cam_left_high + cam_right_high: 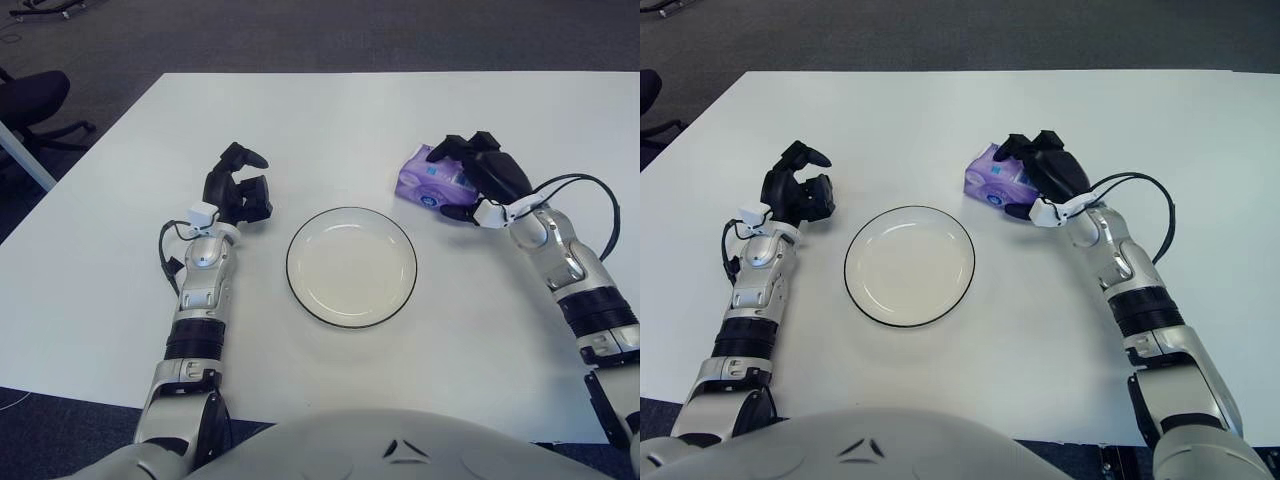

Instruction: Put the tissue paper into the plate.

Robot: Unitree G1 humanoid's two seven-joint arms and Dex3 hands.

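A purple tissue pack (423, 177) lies on the white table, to the upper right of an empty white plate with a dark rim (351, 267). My right hand (478, 178) covers the pack's right end; its fingers curl over the far side and the thumb shows under the near side. Whether the pack is off the table I cannot tell. My left hand (240, 192) shows to the left of the plate, fingers curled and holding nothing.
The white table (350, 110) stretches well beyond both hands. A black office chair (30, 100) stands on the carpet off the table's left edge. A black cable (600, 205) loops beside my right forearm.
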